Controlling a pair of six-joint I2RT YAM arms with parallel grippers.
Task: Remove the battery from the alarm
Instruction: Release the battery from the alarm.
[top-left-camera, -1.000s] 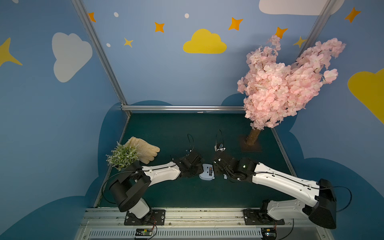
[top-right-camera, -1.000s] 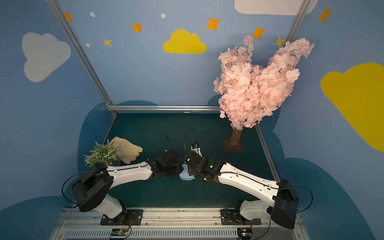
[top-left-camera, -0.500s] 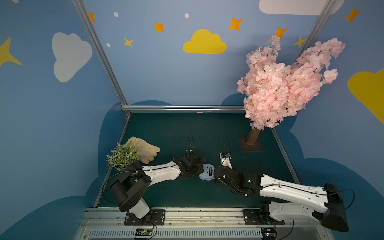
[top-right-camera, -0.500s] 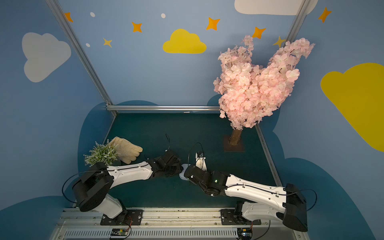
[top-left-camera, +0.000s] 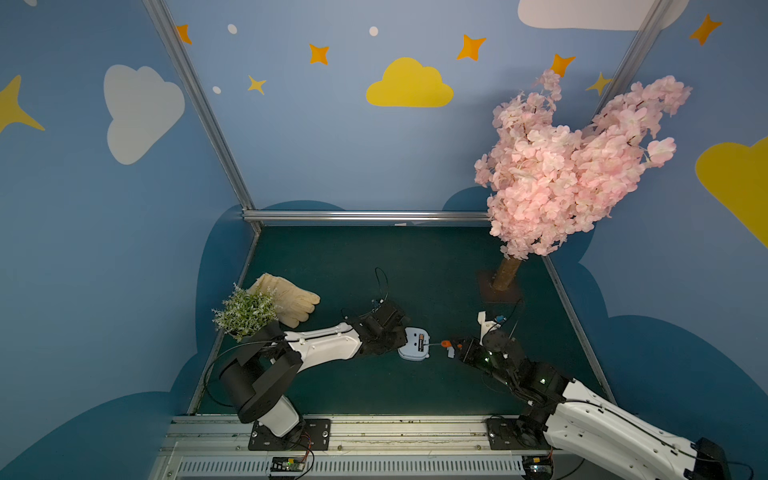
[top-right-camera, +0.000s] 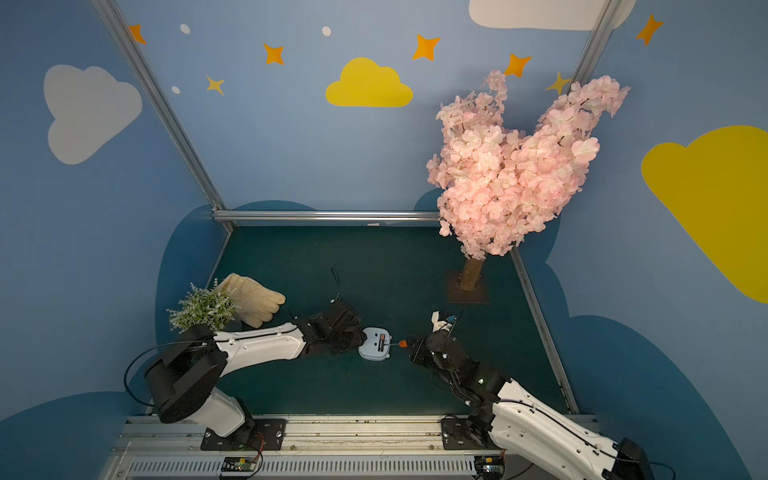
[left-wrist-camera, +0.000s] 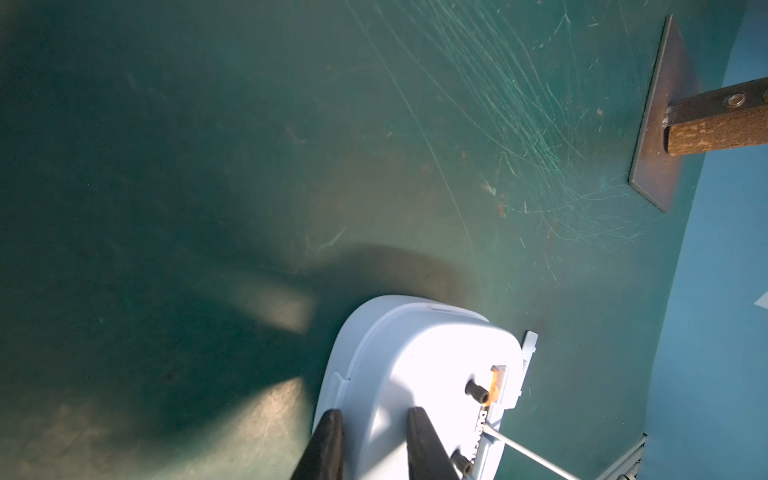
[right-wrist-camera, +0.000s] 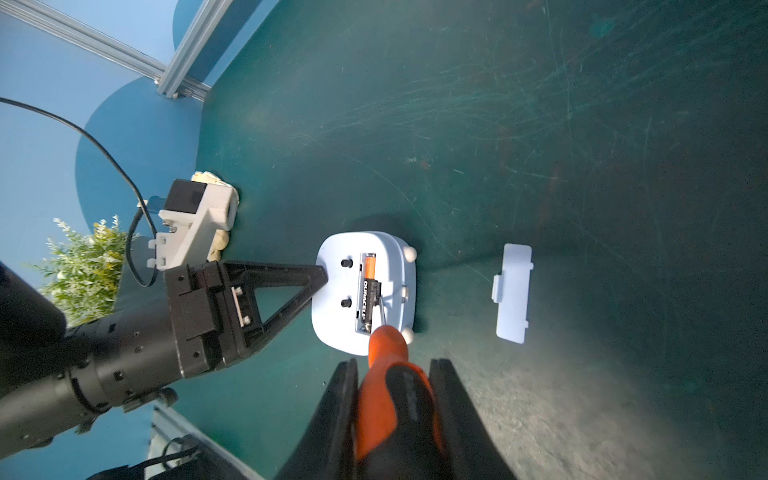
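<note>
right end effector (right-wrist-camera: 395, 368) drew back, screwdriver (right-wrist-camera: 387, 343) at battery (right-wrist-camera: 368, 291) inside alarm (right-wrist-camera: 332, 324).

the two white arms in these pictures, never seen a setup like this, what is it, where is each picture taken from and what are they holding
It is a robot with two white arms on a green table, each ending in a two-fingered gripper. The two wide pictures come from one camera head looking down on everything; the two close ones come from a camera on each wrist. The left gripper pinches the edge of the pale blue alarm, which lies face down with its compartment open and the battery still inside. The right gripper holds an orange-handled screwdriver, its tip at the battery. The cover lies loose beside the alarm. A glove, a small plant and a pink blossom tree are also on the table.
</note>
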